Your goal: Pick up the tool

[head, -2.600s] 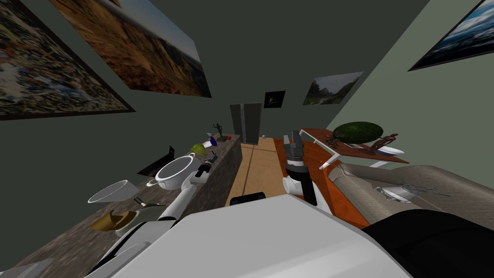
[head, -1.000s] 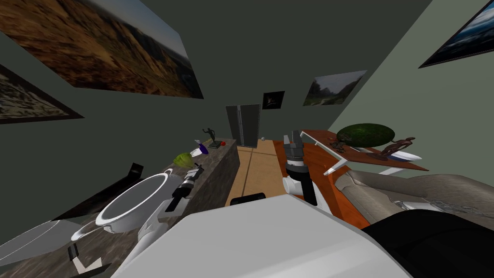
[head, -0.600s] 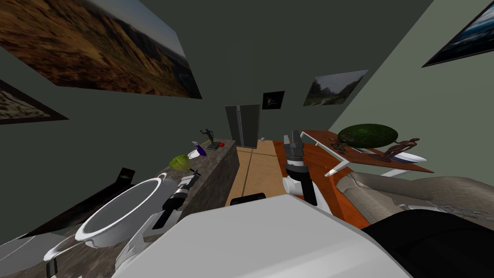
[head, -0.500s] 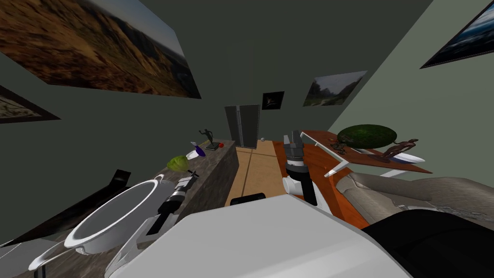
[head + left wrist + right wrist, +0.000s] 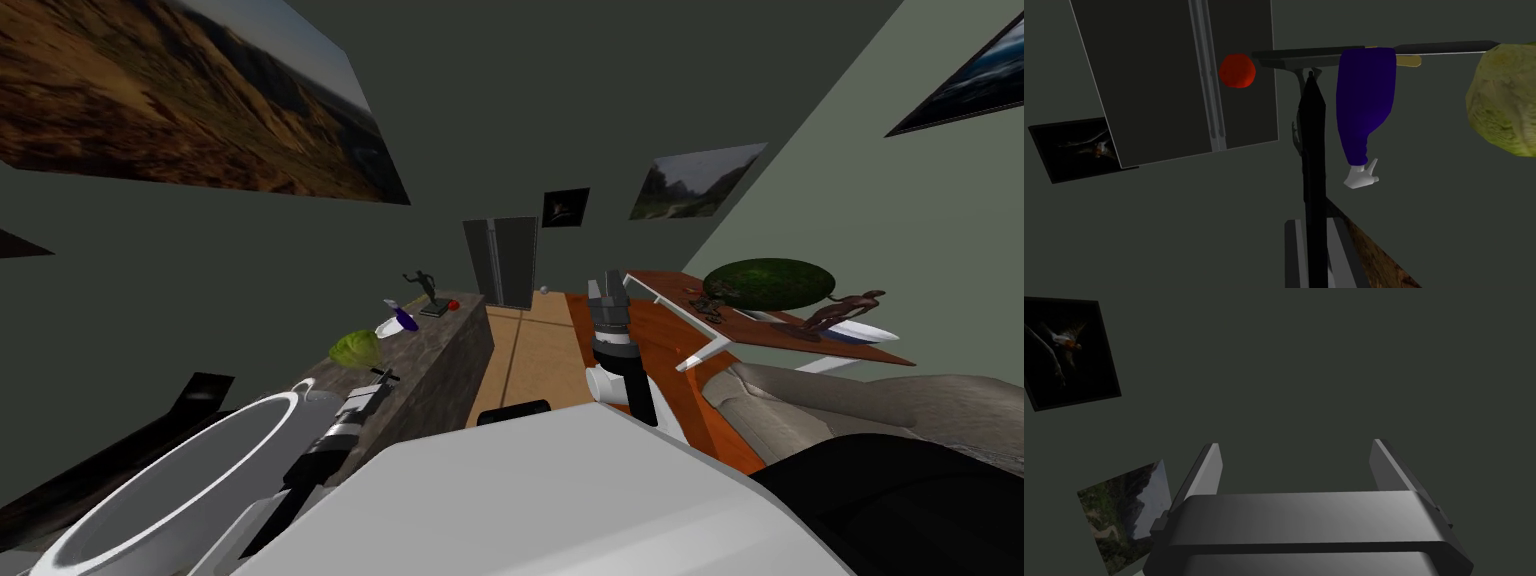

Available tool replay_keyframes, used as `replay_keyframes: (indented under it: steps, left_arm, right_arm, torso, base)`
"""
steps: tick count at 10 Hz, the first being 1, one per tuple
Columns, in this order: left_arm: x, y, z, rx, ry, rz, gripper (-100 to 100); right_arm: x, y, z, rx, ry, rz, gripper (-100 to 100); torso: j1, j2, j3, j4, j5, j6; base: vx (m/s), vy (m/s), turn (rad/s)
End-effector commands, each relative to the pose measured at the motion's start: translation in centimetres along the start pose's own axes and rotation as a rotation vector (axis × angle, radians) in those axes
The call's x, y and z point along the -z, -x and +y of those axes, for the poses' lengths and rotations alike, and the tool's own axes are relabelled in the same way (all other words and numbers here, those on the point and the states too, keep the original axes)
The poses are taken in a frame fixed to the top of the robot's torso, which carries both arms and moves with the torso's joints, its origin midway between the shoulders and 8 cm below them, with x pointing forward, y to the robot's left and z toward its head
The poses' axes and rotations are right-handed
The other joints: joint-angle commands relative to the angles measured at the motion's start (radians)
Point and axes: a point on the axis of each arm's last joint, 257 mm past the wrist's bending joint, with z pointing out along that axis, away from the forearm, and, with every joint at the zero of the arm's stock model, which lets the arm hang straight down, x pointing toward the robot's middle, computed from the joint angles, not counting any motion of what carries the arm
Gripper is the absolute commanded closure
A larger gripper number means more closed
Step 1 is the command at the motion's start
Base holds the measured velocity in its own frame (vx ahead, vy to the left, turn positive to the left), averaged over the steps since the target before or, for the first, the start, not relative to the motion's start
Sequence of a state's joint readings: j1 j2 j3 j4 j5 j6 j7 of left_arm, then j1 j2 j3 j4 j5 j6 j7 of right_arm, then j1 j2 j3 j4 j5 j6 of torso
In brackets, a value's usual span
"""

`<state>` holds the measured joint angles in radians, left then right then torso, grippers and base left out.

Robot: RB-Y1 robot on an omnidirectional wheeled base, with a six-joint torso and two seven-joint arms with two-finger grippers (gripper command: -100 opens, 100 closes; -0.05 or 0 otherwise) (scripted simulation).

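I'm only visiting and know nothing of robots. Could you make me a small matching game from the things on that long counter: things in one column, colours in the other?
Things:
1. ball
2. spray bottle's body
3. leafy head
4. large pot

Colours:
a. white
b. red
c. yellow-green
d. deep blue-purple

Pairs: 1-b, 2-d, 3-c, 4-a.

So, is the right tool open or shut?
Open: the fingers of the right tool stand wide apart, with nothing between them.

This is looking like a home: paintings (image 5: 200,100) are hanging on walls, a sofa (image 5: 850,400) is sitting right, a fridge (image 5: 500,262) is standing far.
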<state>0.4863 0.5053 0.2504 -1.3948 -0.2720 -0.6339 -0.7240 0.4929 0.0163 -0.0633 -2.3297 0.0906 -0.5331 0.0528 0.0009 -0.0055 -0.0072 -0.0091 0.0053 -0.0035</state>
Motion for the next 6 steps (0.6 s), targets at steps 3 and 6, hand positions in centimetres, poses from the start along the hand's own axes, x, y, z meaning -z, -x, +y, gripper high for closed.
replay_keyframes:
  steps: [3, 6]
  left_arm:
    - [4.1, 0.0, 0.7, -0.015, -0.008, 0.031, 100]
    - [7.3, 0.7, 1.1, -0.03, -0.028, 0.052, 100]
  right_arm:
    - [0.0, 0.0, 0.0, 0.0, 0.0, 0.0, 0]
    - [0.0, 0.0, 0.0, 0.0, 0.0, 0.0, 0]
  torso:
    - [-0.003, -0.003, -0.001, 0.0, -0.001, 0.001]
    - [-0.002, -0.002, -0.001, 0.0, 0.0, 0.001]
  base:
    - [0.103, -0.048, -0.01]
    - [0.089, -0.042, -0.01]
